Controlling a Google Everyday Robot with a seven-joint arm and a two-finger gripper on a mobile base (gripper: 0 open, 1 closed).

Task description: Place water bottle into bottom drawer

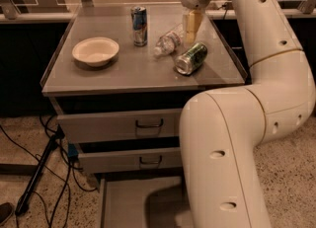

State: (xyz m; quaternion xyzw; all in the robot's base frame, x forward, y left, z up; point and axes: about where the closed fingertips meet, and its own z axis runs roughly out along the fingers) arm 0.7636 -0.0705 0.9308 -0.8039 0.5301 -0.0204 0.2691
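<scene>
Bottle (pixel 167 43) on its side on the bench (pixel 113 74), just beside the gripper (pixel 191 24) poised above; gripper's state impossible to tell. Likely light, thin-walled, crushable, apt to roll: best gripped gently across the mid-body, clear of the green can (pixel 191 58). Bottom drawer (pixel 133 205) open below.

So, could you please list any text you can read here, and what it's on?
Nothing reads legibly.
The blue-silver can: markings blurred.
The green can: print blurred.
The water bottle: label band illegible.
The gripper, above the tabletop beside the water bottle: no markings seen.
</scene>
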